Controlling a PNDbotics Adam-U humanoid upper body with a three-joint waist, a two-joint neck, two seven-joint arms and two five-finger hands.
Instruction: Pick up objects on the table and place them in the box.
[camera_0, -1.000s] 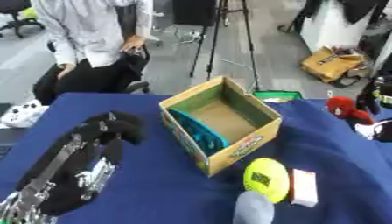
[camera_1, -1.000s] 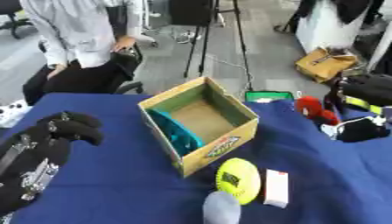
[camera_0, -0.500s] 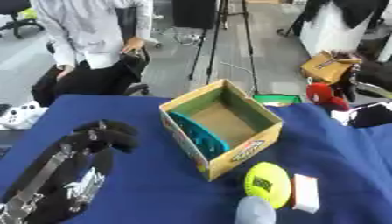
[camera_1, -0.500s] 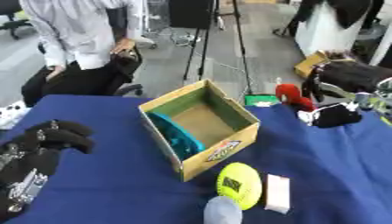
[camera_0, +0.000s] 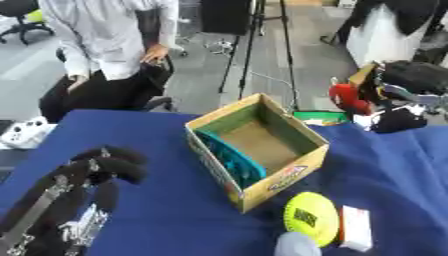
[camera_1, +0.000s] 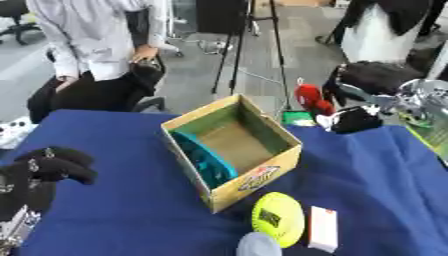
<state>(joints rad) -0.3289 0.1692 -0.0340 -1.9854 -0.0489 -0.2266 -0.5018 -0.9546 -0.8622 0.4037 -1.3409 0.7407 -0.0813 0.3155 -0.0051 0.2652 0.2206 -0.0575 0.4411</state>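
Note:
An open cardboard box (camera_0: 282, 171) stands in the middle of the blue table (camera_0: 166, 210), with a teal object (camera_0: 233, 160) leaning against its inner left wall. My right hand (camera_1: 354, 120) is in the air behind the box's right corner, shut on a red object (camera_1: 310, 100). In front of the box lie a yellow ball (camera_0: 312, 218), a small white box (camera_0: 356, 228) and a grey rounded thing (camera_0: 297, 245). My left hand (camera_0: 103, 167) is in the air at the lower left with curled fingers, holding nothing.
A white game controller (camera_0: 24, 133) lies at the table's left edge. A green flat thing (camera_0: 320, 117) sits just behind the box. A person sits on a chair past the far edge, beside a tripod (camera_0: 254, 40).
My right hand has carried the red object left and up towards the box. My left hand has sunk lower in the view.

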